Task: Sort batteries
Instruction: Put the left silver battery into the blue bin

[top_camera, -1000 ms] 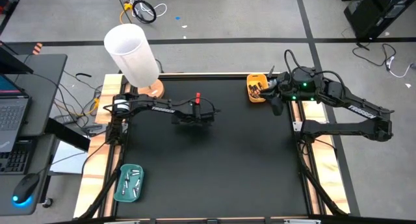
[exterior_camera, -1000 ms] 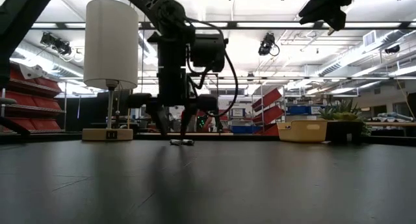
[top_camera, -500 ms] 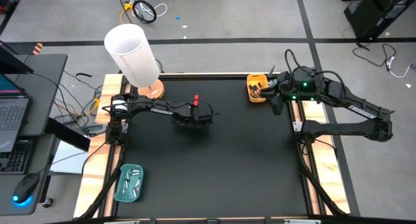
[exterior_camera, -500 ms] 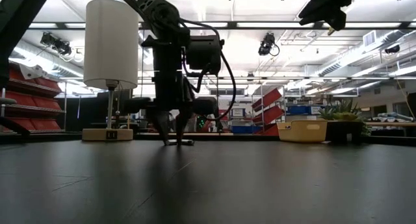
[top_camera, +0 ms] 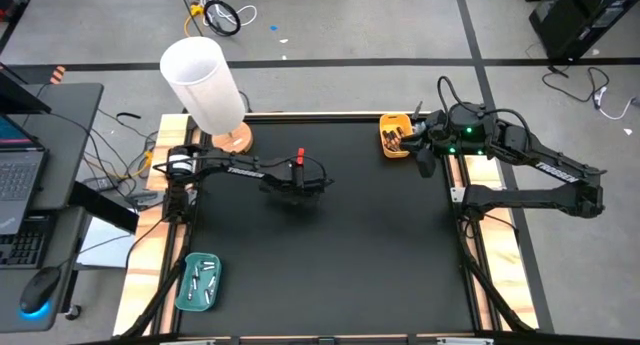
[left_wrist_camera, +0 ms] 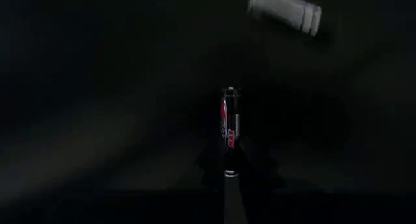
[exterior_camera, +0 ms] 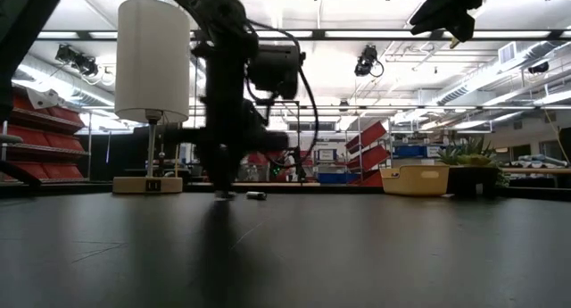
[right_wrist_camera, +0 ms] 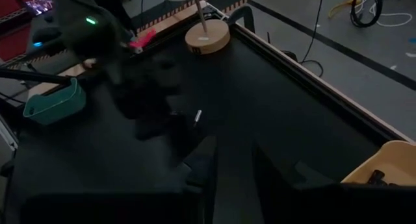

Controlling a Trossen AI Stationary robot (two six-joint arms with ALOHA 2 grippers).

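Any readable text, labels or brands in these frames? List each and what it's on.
"MAX": on the dark cylindrical battery seen upright in the left wrist view; the red logo above the word is too blurred to read.
White lettering on the left arm's dark forearm link and the right arm's, high view: too small to read.
Small label on the lamp's round wooden base, low view: unreadable.

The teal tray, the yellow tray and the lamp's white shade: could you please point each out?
teal tray (top_camera: pixel 184 295): high view, on its left rim.
yellow tray (top_camera: pixel 384 123): high view, on its top-left corner.
lamp's white shade (exterior_camera: pixel 153 58): low view, middle of the shade.
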